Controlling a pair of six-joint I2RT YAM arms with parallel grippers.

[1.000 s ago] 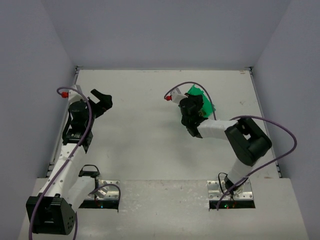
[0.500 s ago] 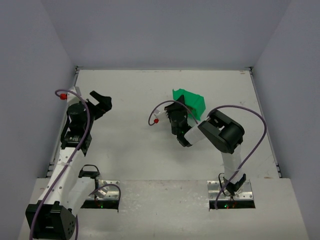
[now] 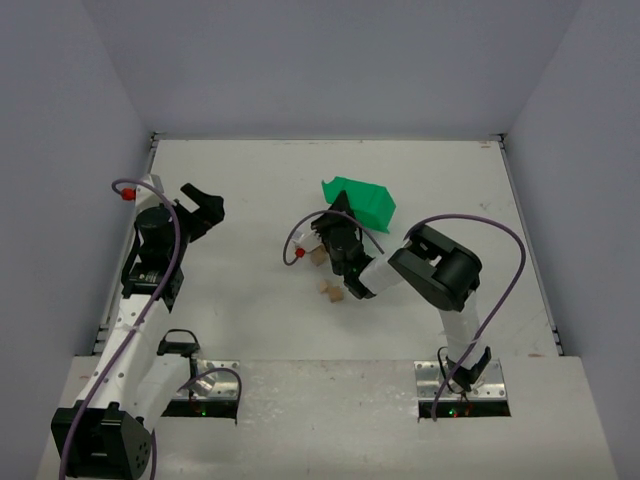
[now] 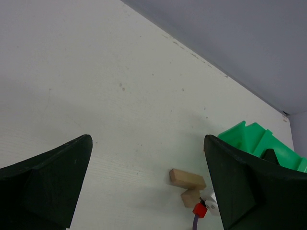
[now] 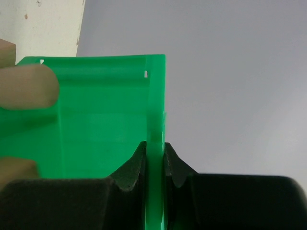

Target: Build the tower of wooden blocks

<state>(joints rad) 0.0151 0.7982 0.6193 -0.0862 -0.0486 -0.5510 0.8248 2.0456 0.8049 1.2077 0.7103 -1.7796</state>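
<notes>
My right gripper is shut on the side wall of the bright green bin, which hangs tilted over the table's middle. Blurred tan wood blocks show at the bin's mouth in the right wrist view. Small tan blocks lie on the table just below the gripper, another beside it. The left wrist view shows a longer bar lying beside a cube, with the bin behind. No tower stands. My left gripper is open at the far left, holding nothing.
A purple cable with a red connector hangs from the right wrist close to the fallen blocks. Grey walls close in the white table on three sides.
The right arm has swung the green bin leftward and tipped it. Wood blocks now lie on the table under it. The left arm has barely moved.
</notes>
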